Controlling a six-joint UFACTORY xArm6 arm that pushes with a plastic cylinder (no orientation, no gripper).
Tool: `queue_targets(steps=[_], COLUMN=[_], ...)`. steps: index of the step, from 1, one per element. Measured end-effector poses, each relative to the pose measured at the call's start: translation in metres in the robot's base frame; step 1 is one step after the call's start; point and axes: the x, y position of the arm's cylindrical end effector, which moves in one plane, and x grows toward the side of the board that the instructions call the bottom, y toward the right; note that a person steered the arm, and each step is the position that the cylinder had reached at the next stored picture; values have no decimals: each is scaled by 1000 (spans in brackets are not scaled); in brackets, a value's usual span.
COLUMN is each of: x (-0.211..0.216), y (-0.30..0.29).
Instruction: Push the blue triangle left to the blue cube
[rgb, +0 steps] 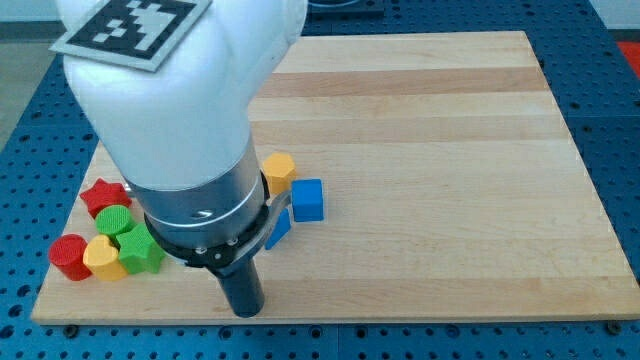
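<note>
The blue cube (308, 199) sits near the middle of the wooden board (450, 150). The blue triangle (279, 229) lies just below and to the left of the cube, close to it; the arm hides most of it, so I cannot tell whether they touch. My tip (243, 311) is near the board's bottom edge, below and a little left of the blue triangle, apart from it.
An orange hexagonal block (279, 171) lies above and left of the blue cube. At the view's left there is a cluster: a red star (104, 195), a green cylinder (114, 220), a green star (141, 251), a yellow heart (103, 259) and a red cylinder (70, 256).
</note>
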Motion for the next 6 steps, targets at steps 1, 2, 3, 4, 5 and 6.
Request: queue_targets(steps=[1,2,3,4,5,6], x=[-50,-83,-84,-84,-119,-119], y=[-1,-1,-1,-1,-1,-1])
